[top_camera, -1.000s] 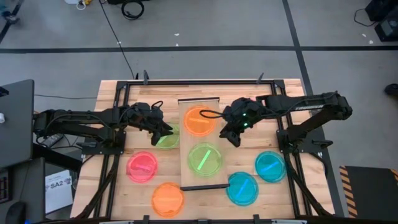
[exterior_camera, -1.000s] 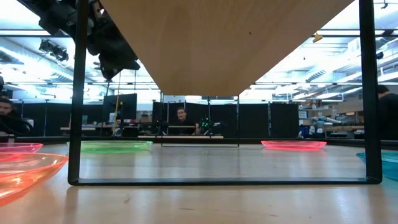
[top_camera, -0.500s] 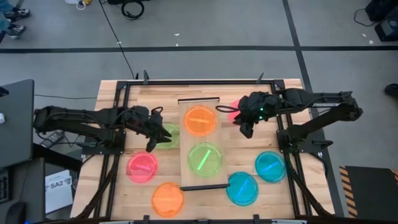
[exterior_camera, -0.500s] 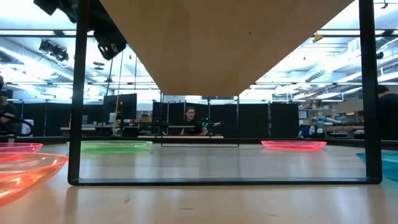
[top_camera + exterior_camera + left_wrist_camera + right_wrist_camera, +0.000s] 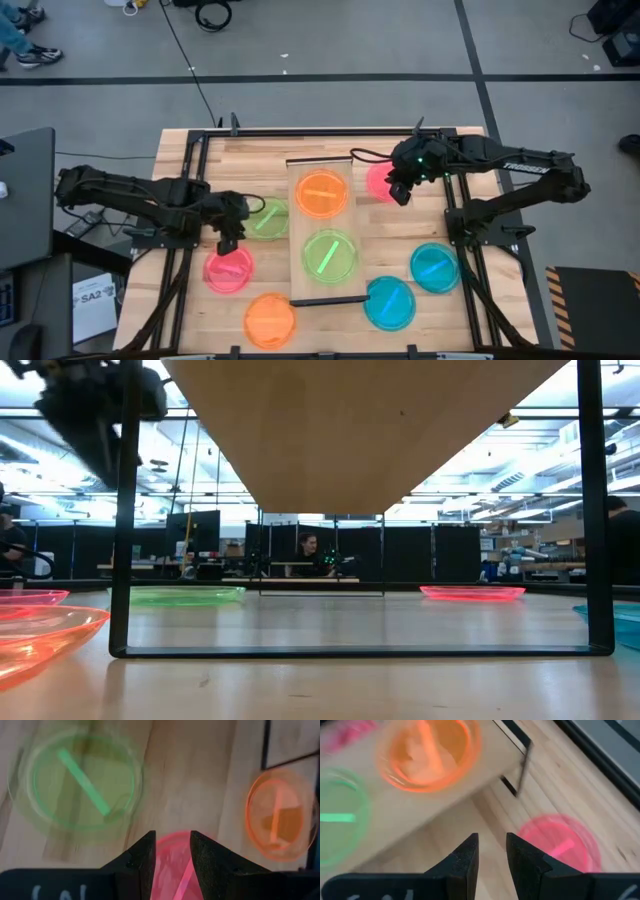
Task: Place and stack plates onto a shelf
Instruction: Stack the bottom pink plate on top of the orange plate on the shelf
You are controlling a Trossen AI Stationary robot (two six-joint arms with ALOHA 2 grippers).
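Two plates on shelf; both claws empty.
Orange plate (image 5: pixel 321 194) and green plate (image 5: pixel 329 255) lie apart on shelf (image 5: pixel 298 237). Left claw (image 5: pixel 227 241), fingers parted, above bench (image 5: pixel 425 313) between pink plate (image 5: pixel 228 268) and lime plate (image 5: pixel 267 218). Right claw (image 5: pixel 399 192), parted, over second pink plate (image 5: pixel 378 180).

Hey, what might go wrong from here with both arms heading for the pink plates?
The right end effector hangs over a pink plate lying close beside the shelf, so a grasp there may bump its frame. The left end effector nears the other pink plate; thin rims can slip from open fingers.
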